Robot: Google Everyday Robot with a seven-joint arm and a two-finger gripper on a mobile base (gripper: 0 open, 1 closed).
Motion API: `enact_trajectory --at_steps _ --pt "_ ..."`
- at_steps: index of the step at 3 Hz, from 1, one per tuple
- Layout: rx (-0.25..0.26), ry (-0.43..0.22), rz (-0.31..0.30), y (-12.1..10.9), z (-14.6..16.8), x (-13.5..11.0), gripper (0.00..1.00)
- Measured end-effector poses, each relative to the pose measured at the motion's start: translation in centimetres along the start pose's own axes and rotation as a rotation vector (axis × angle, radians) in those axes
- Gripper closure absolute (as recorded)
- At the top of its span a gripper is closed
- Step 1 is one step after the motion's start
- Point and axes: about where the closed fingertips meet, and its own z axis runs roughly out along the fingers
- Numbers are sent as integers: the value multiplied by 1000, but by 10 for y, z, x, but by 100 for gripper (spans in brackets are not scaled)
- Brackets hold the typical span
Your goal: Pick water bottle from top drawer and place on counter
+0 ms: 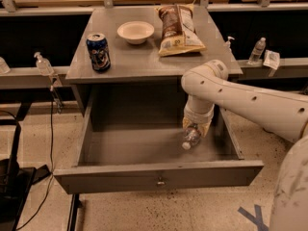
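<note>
The water bottle (191, 136), clear with a white cap pointing down-left, is inside the open top drawer (120, 177) at its right side. My gripper (195, 128) reaches down into the drawer from the right and is shut on the bottle's upper part, holding it on its side. I cannot tell whether the bottle touches the drawer floor. The grey counter (144, 59) lies just behind and above the drawer.
On the counter stand a blue soda can (98, 52), a white bowl (135, 32) and a chip bag (178, 30). Pump bottles (43, 64) (228, 42) and another small bottle (258, 50) sit on side ledges. Cables and a dark object lie on the floor at left.
</note>
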Motion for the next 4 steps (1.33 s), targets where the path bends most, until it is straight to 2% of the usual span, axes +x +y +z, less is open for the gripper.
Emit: enact_trajectory --at_steps 1,2,3,4 --pt "39 33 -13 -3 -25 -2 100" --pt "87 66 -21 -2 -56 -1 100" --pt "158 86 -19 3 -85 2 100" --pt "203 91 -14 8 -101 5 100"
